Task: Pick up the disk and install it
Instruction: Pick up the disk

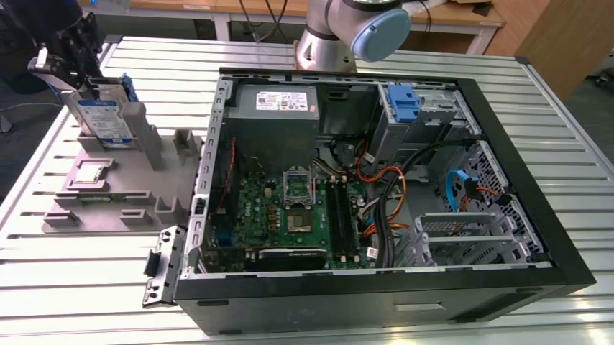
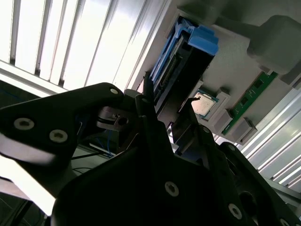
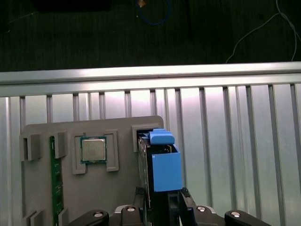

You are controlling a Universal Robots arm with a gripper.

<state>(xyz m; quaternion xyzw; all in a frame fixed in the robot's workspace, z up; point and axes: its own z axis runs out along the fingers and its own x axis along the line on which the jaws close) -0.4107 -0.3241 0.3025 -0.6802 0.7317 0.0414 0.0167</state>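
The disk (image 1: 102, 118), a silver drive with a blue-and-white label in a blue carrier, stands on edge in a slot of the grey holder (image 1: 115, 183) at the exterior view's left. My gripper (image 1: 77, 75) is at the disk's upper end. In the first wrist view the disk (image 3: 163, 162) is seen edge-on, and my gripper (image 3: 162, 194) has one finger flush against each of its sides. The second wrist view shows the same hold: the disk (image 2: 186, 56) runs between the dark fingers (image 2: 146, 101) of my gripper (image 2: 167, 110). The disk's lower end still sits in the holder.
The open computer case (image 1: 537, 237) takes up the middle and right of the slatted metal table (image 1: 86, 287). Inside are the motherboard (image 1: 287, 215), a grey power supply (image 1: 278, 100) and a blue bracket (image 1: 403, 104) at a drive bay. The holder also carries a processor chip (image 3: 94, 149) and a green memory stick (image 3: 56, 183).
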